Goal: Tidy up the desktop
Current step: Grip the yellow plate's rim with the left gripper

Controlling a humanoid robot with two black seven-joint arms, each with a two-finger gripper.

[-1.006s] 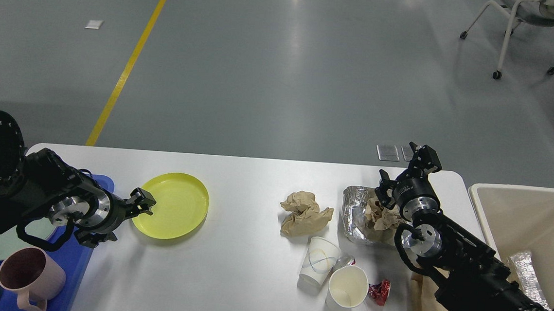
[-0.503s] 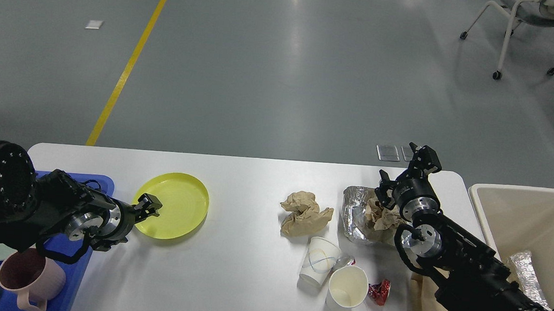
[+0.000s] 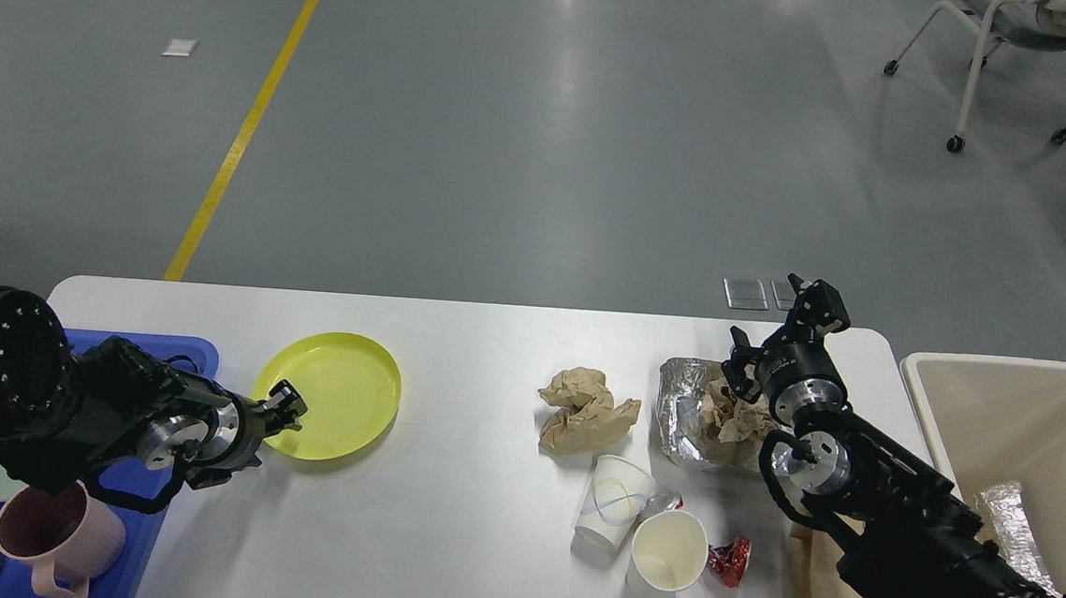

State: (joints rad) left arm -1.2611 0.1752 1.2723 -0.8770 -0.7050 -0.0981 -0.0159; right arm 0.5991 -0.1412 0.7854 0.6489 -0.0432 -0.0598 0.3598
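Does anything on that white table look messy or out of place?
Yes. On the right half of the table lies rubbish: a crumpled brown paper, crushed foil stuffed with more paper, a paper cup tipped on its side beside another cup, and a red wrapper.

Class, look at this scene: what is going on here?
A two-armed robot is tidying a white desktop. Its left gripper is at the near rim of a yellow plate, beside a blue tray holding a pink mug. Its right gripper is open above foil and crumpled paper. Two paper cups and a red wrapper remain on the desktop; a beige bin waits at right.
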